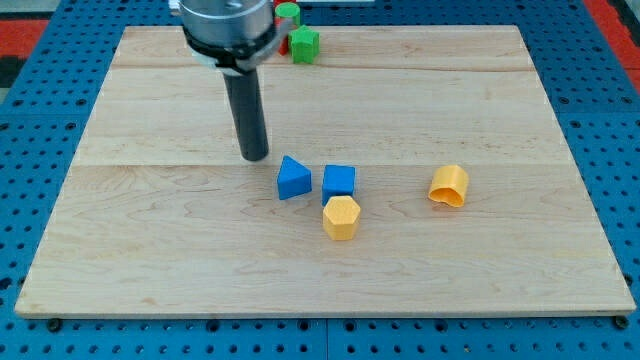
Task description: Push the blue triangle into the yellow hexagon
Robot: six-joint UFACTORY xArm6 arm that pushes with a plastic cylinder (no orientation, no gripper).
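Note:
The blue triangle (292, 178) lies near the middle of the wooden board (150, 240). The yellow hexagon (341, 217) sits just below and to the right of it, a small gap apart. My tip (255, 157) rests on the board just up and to the left of the blue triangle, a short gap away. A blue cube (339, 181) sits right of the triangle and directly above the yellow hexagon, close to or touching it.
A yellow-orange rounded block (449, 186) lies to the right. A green star (304, 45) with a red block (283, 44) behind it sits at the top edge, and a green cylinder (288, 12) lies beyond it. The board's surround is blue pegboard.

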